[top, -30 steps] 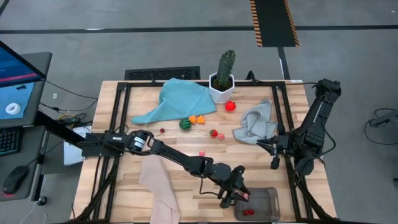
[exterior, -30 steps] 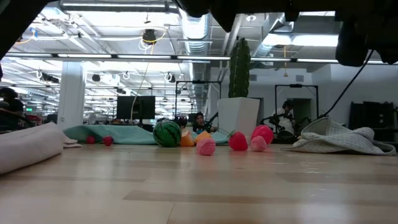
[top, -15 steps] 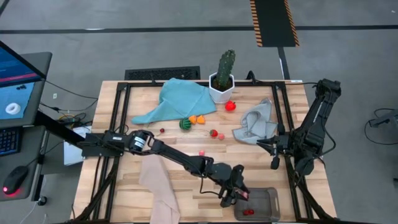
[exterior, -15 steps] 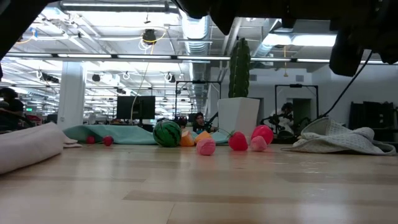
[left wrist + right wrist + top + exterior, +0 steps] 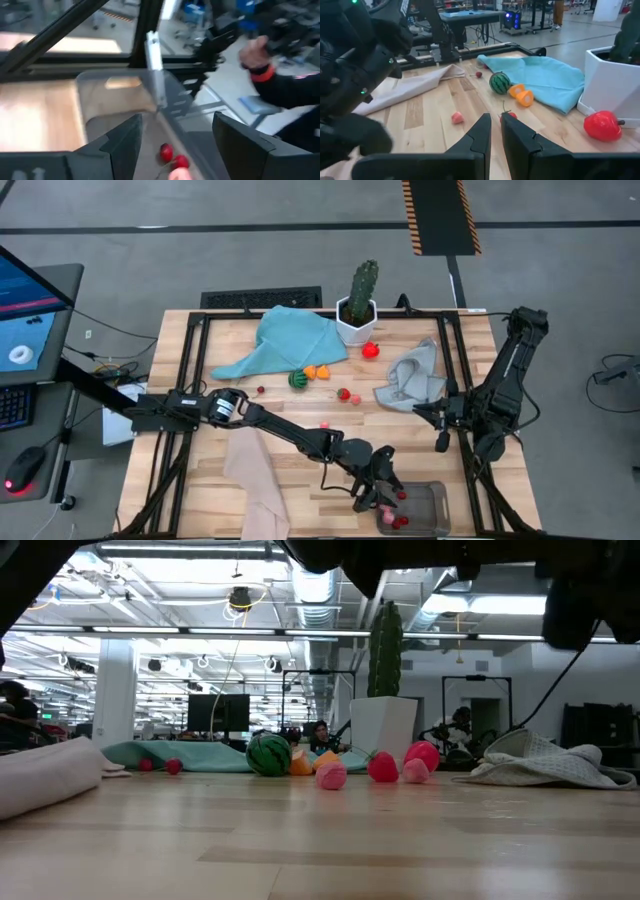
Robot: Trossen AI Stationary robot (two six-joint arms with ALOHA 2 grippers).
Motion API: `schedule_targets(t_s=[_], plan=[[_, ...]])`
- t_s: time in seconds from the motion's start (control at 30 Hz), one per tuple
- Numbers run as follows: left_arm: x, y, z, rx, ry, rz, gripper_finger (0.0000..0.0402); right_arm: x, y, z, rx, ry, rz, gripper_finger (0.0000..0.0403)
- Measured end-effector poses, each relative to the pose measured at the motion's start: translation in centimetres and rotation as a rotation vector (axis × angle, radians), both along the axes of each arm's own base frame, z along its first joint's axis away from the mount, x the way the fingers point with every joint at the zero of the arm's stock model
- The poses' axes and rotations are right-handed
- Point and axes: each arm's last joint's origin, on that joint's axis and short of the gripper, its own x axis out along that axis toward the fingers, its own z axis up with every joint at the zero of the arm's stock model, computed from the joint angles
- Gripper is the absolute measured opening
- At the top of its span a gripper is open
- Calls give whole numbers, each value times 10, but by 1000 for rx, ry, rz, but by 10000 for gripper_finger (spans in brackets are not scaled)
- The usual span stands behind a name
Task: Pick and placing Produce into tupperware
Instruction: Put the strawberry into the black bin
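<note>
The tupperware (image 5: 424,506), a clear greyish tub, sits near the table's near right corner. My left gripper (image 5: 377,502) hangs open over the tub's left end, touching nothing. In the left wrist view its fingers (image 5: 122,145) stand wide apart above the tub's wall (image 5: 100,95). Red cherries (image 5: 170,154) and a pink piece (image 5: 180,175) lie inside the tub. Loose produce rests mid-table: a green striped ball (image 5: 297,379), orange pieces (image 5: 316,371), a strawberry (image 5: 344,394), a pink piece (image 5: 324,425) and a red pepper (image 5: 371,350). My right gripper (image 5: 441,442) waits slightly open at the right side.
A cactus in a white pot (image 5: 358,308) stands at the far edge. Near it lie a teal cloth (image 5: 290,340) and a grey cloth (image 5: 412,380), with a beige cloth (image 5: 255,480) near left. A person's hand (image 5: 257,52) shows beyond the table.
My left gripper has opened wider at the tub's left end. The red piece that was at its fingertips now lies in the tub, apart from them.
</note>
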Motion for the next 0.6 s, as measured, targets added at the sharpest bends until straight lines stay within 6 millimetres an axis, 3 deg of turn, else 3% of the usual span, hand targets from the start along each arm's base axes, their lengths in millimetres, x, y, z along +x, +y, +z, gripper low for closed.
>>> schedule_targets(t_s=[0.23, 0.43, 0.6], plan=[[-1, 11, 23, 9, -109, -154, 230, 5, -2, 1, 24, 0, -29, 68], [-4, 49, 53, 151, -40, 82, 230, 17, 10, 7, 14, 50, 73, 68], [-16, 48, 76, 253, -57, 95, 230, 27, 16, 15, -33, 18, 96, 68]])
